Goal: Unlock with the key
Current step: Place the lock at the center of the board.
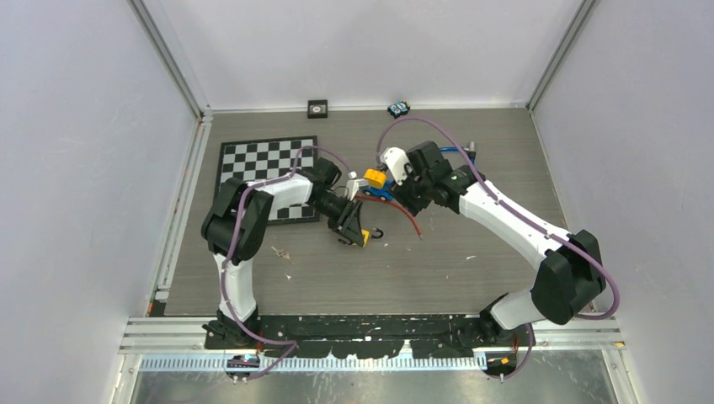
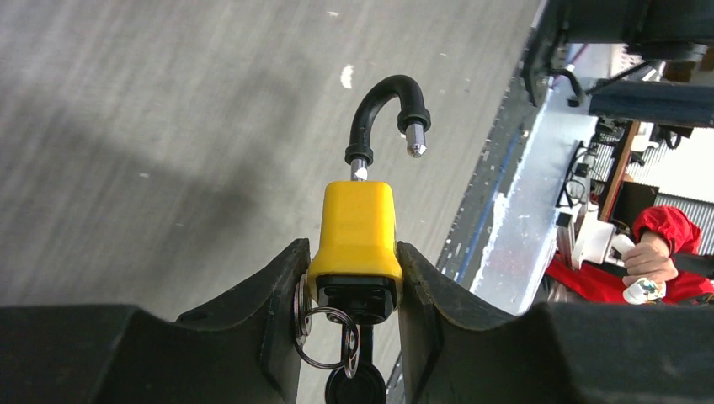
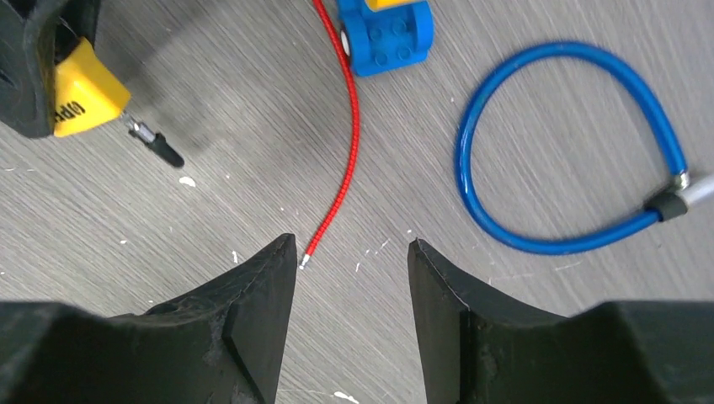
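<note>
A yellow padlock (image 2: 354, 236) is clamped by its sides between the fingers of my left gripper (image 2: 352, 247). Its black shackle (image 2: 383, 109) stands sprung open, the free end clear of the body. The key (image 2: 355, 389) sits in the lock's black bottom face, with a key ring (image 2: 324, 337) hanging beside it. From above, the left gripper (image 1: 354, 231) holds the padlock (image 1: 364, 238) low over the table's middle. My right gripper (image 3: 352, 248) is open and empty above the grey table, and the padlock (image 3: 84, 97) lies off to its upper left. From above, the right gripper (image 1: 402, 200) hovers just right of the lock.
A red cable (image 3: 349, 126) ends just ahead of the right fingers. A blue and yellow toy car (image 3: 387, 34) sits beyond it, and a blue cable loop (image 3: 572, 143) lies to the right. A checkerboard (image 1: 269, 168) lies at the back left, and two small objects (image 1: 317, 108) stand by the back wall.
</note>
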Motion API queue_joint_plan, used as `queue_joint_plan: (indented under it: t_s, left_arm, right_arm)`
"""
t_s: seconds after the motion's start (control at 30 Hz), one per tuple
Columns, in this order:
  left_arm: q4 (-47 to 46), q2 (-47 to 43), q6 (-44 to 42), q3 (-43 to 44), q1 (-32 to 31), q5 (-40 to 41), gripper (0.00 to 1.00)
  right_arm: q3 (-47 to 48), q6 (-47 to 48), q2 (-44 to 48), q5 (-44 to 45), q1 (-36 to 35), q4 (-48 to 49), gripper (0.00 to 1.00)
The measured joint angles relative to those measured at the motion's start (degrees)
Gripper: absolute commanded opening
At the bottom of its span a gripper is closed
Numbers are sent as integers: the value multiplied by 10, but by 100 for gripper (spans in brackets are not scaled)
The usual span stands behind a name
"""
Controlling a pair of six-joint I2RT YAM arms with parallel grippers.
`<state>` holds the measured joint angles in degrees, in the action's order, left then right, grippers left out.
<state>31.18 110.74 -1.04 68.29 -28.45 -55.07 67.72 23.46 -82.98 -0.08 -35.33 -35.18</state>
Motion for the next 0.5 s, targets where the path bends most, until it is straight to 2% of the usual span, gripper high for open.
queue_joint_plan:
  t_s: [0.17, 0.5]
  left_arm:
    - [28, 54, 3, 48, 0, 28, 21]
    - [68, 109, 36, 129, 0, 41, 37]
  right_arm:
    - [-27, -13, 7, -17, 42, 1, 56]
    - [-66, -14, 9, -31, 100, 10, 57]
